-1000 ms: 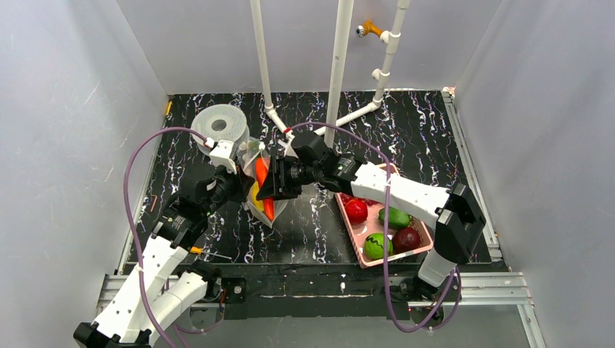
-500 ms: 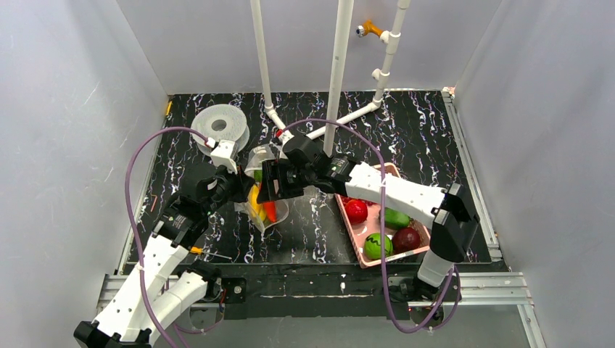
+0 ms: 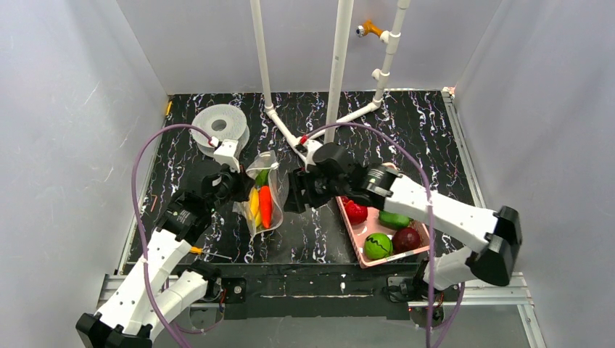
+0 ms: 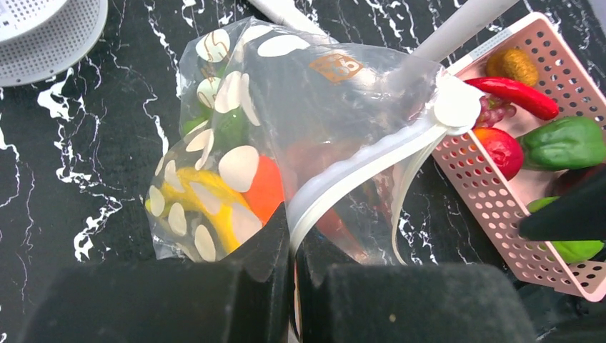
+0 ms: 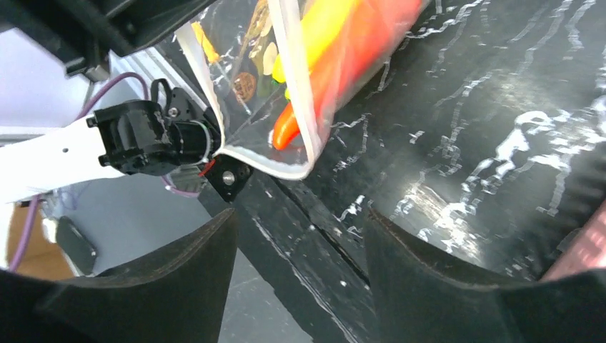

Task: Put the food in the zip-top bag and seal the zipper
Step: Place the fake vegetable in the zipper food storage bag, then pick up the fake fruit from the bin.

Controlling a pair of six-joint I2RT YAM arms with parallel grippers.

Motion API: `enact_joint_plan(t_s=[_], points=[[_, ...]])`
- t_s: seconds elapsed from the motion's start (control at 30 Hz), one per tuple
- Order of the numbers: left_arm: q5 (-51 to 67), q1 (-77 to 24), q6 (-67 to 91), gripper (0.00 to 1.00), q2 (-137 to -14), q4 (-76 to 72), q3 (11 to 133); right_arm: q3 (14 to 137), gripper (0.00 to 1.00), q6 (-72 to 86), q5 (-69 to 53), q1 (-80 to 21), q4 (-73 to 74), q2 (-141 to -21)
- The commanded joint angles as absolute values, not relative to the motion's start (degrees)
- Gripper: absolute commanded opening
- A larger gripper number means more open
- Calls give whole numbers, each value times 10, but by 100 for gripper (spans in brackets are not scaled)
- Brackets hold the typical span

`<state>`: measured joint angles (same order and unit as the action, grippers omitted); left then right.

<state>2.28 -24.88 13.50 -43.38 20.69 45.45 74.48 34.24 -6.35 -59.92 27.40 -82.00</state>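
Note:
The dotted clear zip-top bag lies left of centre with its mouth open. Inside it are an orange carrot, a yellow banana and a green piece. My left gripper is shut on the bag's mouth edge, pinching the white zipper. My right gripper hovers just right of the bag, open and holding nothing. More food remains in the pink basket: a tomato, a red chilli and green pieces.
The pink basket stands at the front right and also holds a dark red fruit and a green ball. A grey-white spool sits at the back left. White pipes rise behind the bag.
My right gripper opened, left the carrot in the bag and drew back to the right. The left gripper kept its hold on the bag's edge.

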Motion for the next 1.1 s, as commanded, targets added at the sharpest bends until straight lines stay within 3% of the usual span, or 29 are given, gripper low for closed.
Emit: enact_joint_plan(t_s=[0.0,0.2,0.33,0.57,0.83,1.07], points=[[-10,-249,132,0,-452,220,470,717,73,293,30,-593,326,-737],[-1,-249,132,0,-469,234,480,588,83,349,161,-530,376,-627],[29,-249,126,0,-468,227,476,503,98,386,191,-450,378,-557],[57,-249,114,0,-468,226,478,419,98,423,29,-289,319,-520],[60,-249,107,0,-458,228,476,371,98,493,-107,-243,202,-609],[46,-249,109,0,-460,231,477,342,99,535,-148,-239,136,-698]])
